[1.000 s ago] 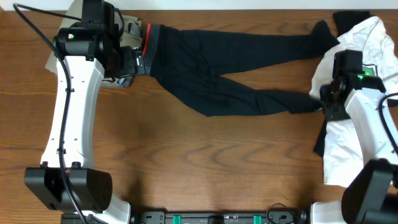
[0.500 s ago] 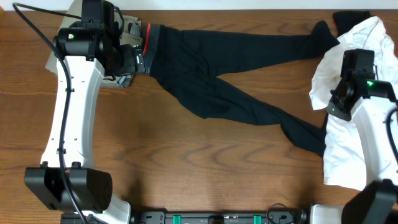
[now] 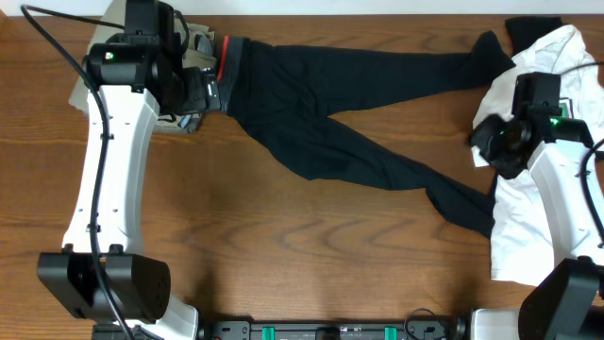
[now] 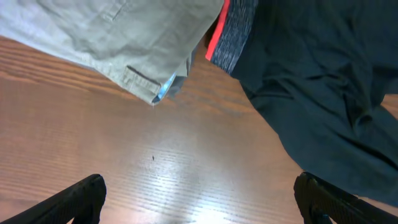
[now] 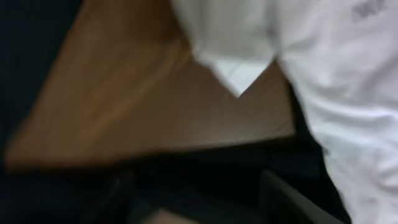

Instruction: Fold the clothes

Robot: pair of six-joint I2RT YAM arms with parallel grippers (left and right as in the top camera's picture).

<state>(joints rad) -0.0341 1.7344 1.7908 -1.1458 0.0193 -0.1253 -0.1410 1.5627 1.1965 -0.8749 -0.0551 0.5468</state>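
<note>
Trousers (image 3: 340, 104) lie lengthwise along the far side of the desk (image 3: 283, 246), with the waistband (image 3: 225, 71) at my left and the legs splayed toward the right. My left gripper (image 4: 202, 193) hangs spread wide and empty just beside that waistband, with khaki trousers (image 4: 112, 37) bunched next to it. My right gripper (image 3: 498, 144) sits over the white T-shirt (image 3: 528, 227). Its wrist view is blurred, but the fingers look parted with nothing caught. The lower cuff (image 3: 467, 203) lies loose nearby. I judge the step is stacking the legs, so I'd pinch only black cloth, clear of the shirt, and carry it low onto the upper leg (image 3: 425, 71).
</note>
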